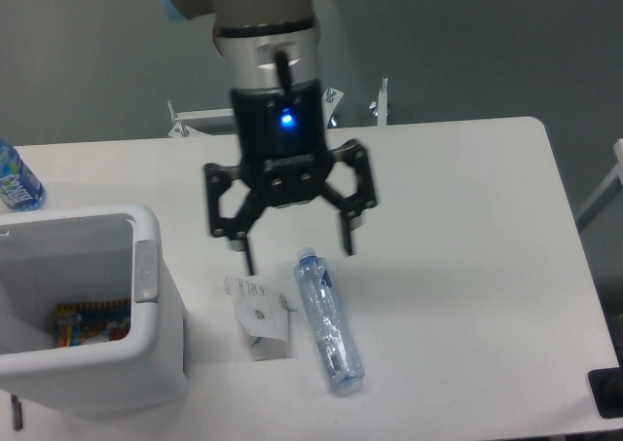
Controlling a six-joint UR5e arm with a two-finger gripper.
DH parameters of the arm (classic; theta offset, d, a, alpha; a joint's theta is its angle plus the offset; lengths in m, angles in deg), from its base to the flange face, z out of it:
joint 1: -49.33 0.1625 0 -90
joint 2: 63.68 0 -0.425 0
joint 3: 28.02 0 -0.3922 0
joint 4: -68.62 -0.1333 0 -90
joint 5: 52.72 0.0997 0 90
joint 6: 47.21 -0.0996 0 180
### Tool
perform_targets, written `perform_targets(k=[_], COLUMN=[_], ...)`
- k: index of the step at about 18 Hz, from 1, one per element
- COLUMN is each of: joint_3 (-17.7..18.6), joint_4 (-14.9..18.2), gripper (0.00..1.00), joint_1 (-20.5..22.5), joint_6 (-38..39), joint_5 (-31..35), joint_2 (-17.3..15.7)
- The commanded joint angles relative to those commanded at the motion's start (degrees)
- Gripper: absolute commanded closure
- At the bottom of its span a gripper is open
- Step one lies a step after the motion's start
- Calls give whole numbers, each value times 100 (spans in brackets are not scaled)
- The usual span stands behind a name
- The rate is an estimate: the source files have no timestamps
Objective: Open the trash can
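Observation:
The trash can [156, 349] is a large white bin at the left front of the table. Its top stands open, and colourful packaging [90, 324] shows inside at the bottom. A small grey latch [144, 272] sits on its right rim. My gripper [297, 254] hangs open above the table, to the right of the bin and clear of it, with nothing between its fingers. It hovers high above a clear plastic bottle [328, 322] and a small white carton [259, 314].
The clear bottle lies on its side right of the white carton, near the table's front. A blue-labelled water bottle [17, 182] stands at the far left edge. Metal brackets [380, 102] sit at the table's back edge. A dark object [608, 394] is at the lower right corner.

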Motion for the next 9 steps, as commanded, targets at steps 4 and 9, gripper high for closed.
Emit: perform_targets(k=[4, 9], joint_3=[404, 677], joint_4=[255, 255], gripper=[0, 0], joint_1=[18, 123], joint_6=[-1407, -2087], joint_5=[844, 968], joint_2=[-53, -106])
